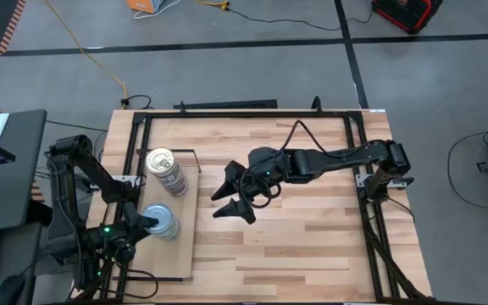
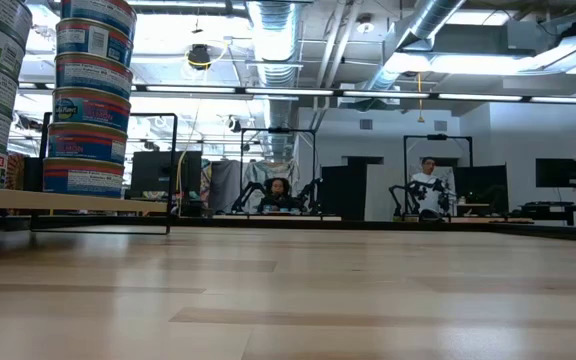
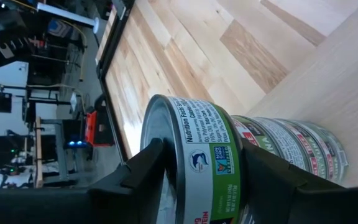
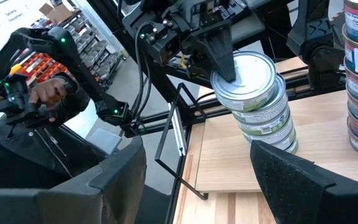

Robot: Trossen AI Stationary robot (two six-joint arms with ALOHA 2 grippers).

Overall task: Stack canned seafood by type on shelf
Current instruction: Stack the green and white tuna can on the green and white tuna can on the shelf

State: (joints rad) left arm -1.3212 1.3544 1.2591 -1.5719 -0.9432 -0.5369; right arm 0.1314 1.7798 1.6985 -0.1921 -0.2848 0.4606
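- Two stacks of canned seafood stand on the shelf [image 1: 185,246], left of frame: gold-topped [image 1: 160,160] above, silver-topped [image 1: 160,219] below.
- Left hand [image 1: 145,223] straddles the silver stack's top tin [image 3: 197,163], one finger on its lid and one under it; a crooked withdrawal could topple it.
- Right hand [image 1: 234,196] hangs open mid-worktop [image 1: 312,229], clear of everything.

My body: two dark arms.
Matte black links, looping black cables, small green lights, wedge-shaped black fingers [image 4: 303,180].
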